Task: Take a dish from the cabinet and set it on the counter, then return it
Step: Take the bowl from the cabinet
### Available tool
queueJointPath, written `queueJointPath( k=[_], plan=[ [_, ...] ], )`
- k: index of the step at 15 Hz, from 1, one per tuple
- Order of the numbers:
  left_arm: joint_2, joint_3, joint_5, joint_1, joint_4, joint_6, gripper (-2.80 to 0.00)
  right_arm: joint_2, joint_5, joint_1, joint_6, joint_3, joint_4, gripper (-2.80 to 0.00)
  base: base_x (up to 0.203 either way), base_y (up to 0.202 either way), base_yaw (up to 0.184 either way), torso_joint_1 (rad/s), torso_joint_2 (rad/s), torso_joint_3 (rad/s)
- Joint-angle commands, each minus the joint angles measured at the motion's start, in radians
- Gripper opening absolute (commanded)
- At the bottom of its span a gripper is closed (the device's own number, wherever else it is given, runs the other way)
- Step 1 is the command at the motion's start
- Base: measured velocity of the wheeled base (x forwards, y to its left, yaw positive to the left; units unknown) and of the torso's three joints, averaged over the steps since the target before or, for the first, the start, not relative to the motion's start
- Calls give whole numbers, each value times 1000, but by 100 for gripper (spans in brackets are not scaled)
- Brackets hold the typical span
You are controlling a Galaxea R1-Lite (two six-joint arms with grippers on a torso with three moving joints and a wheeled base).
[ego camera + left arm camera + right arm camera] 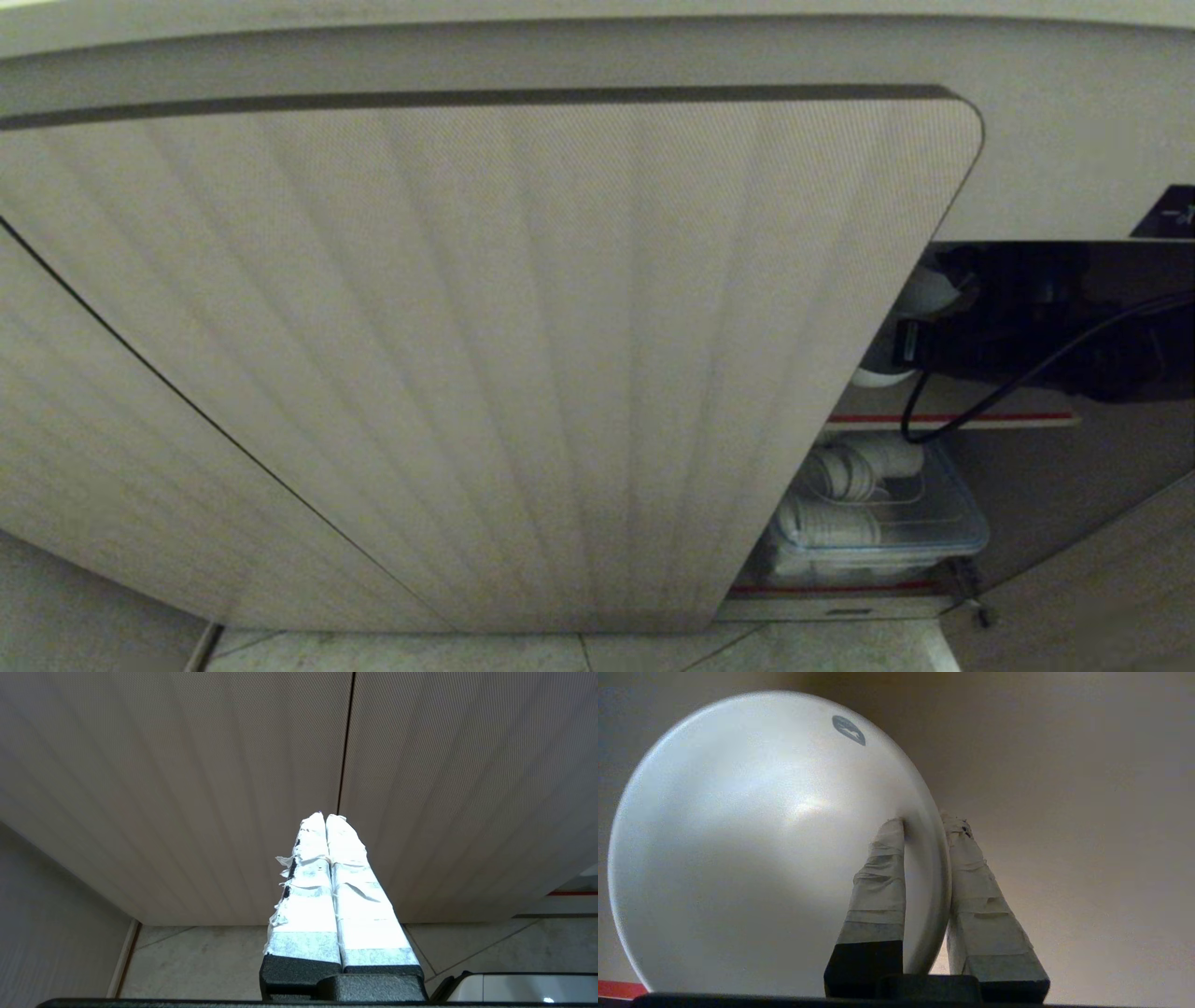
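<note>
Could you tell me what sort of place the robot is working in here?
Probably a kitchen: a low cabinet with a ribbed door, white dishes in a clear plastic bin, and a white dish in the right gripper.

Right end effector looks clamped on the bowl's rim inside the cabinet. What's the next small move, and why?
Probably a slight lift, then a slow straight pull out through the opening. The right end effector has one finger inside the dish and one outside, pinching only its rim. The ribbed cabinet door stands close beside the gap, so sideways swing risks a knock. The left end effector is shut and parked outside.
</note>
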Motion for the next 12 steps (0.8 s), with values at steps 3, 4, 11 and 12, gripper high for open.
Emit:
queueJointPath(
  k=[3,4,11,12],
  plan=[
    [0,0,0,0,0,0,-280,-16,2,0,1,36,0,-280,0,0,0,0,0,0],
    [0,0,0,0,0,0,-280,-23,3,-1,2,46,0,-280,0,0,0,0,0,0],
    [0,0,0,0,0,0,-280,-50,1,0,3,125,-56,-280,0,0,0,0,0,0],
    [0,0,0,0,0,0,-280,-51,1,0,3,135,-78,-280,0,0,0,0,0,0]
  ],
)
